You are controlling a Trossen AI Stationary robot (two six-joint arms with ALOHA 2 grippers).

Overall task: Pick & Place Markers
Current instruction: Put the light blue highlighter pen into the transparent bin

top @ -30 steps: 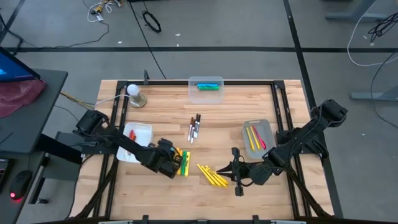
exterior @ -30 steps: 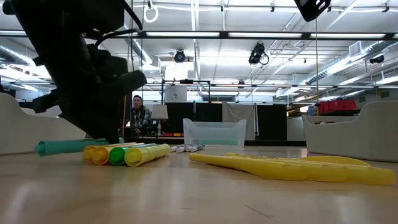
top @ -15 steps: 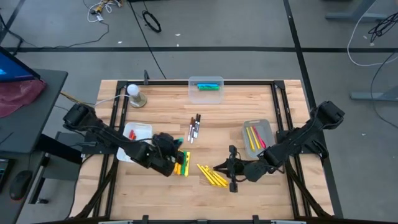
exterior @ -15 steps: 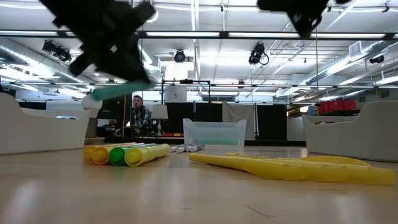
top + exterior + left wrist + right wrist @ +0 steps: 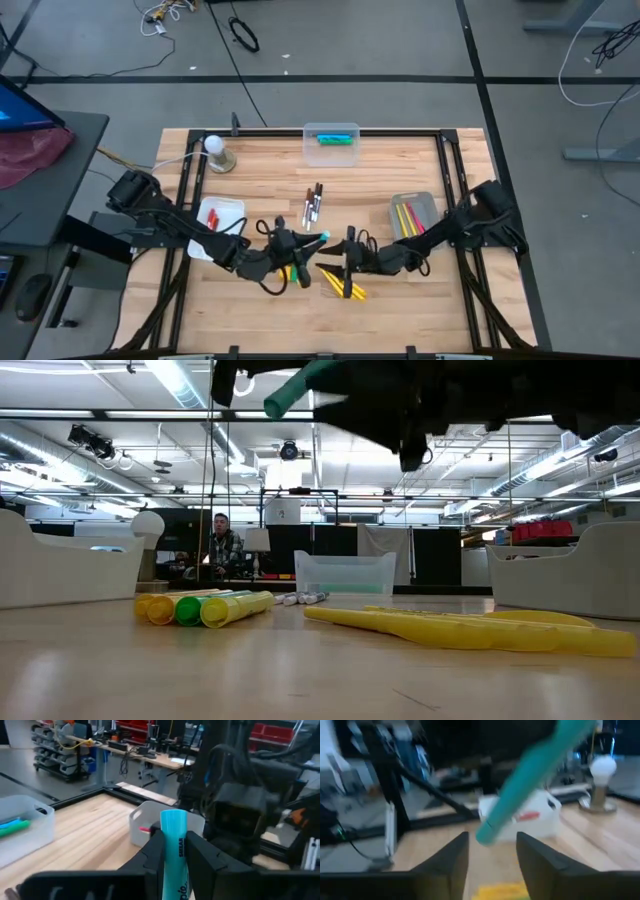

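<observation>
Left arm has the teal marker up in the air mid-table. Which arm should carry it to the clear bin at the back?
Probably the right. Its open end effector faces the teal marker tip, poised for a handover, while the left end effector grips the barrel. The clear bin, holding similar markers, sits centrally, favouring neither arm.

From overhead we looked straight down on the whole table [image 5: 400,160]. Our low camera sat at tabletop height, facing the room. Each wrist camera looked closely at a teal marker [image 5: 174,851], which all four views shared.
</observation>
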